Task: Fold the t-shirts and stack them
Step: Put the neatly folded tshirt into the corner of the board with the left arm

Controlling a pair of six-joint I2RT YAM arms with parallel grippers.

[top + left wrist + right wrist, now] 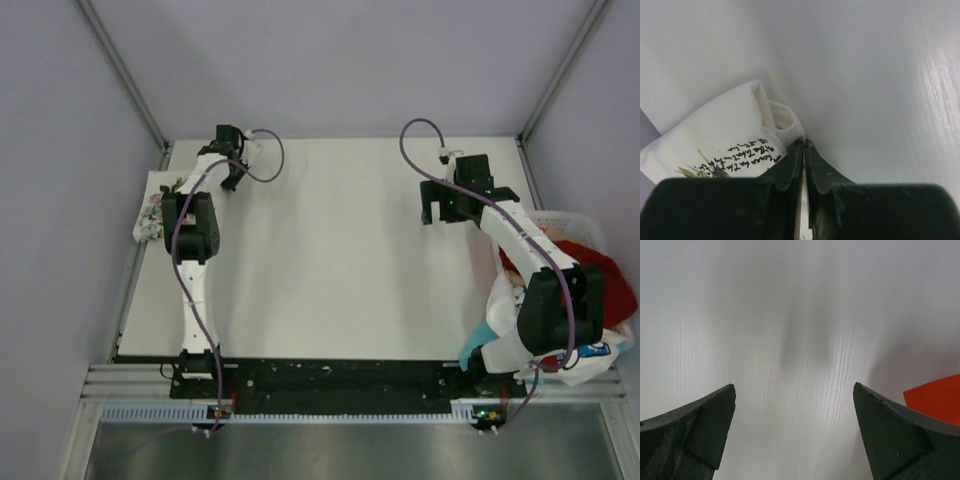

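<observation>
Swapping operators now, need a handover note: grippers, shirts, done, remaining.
Left gripper: shut, pinching the edge of the folded floral t-shirt at the left edge of the table.
Right gripper: open, empty, over bare table.
Done: floral t-shirt looks folded.
Left to do: red t-shirt, teal t-shirt and others heaped at the basket on the right, unfolded.

Robot lab test cell; white table (340, 270); aluminium frame posts (124, 72); blank pale walls (340, 60); black mounting rail (330, 375) at near edge.

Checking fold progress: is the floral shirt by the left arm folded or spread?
Folded: the floral shirt is a compact bundle with layered edges, not spread flat.
</observation>
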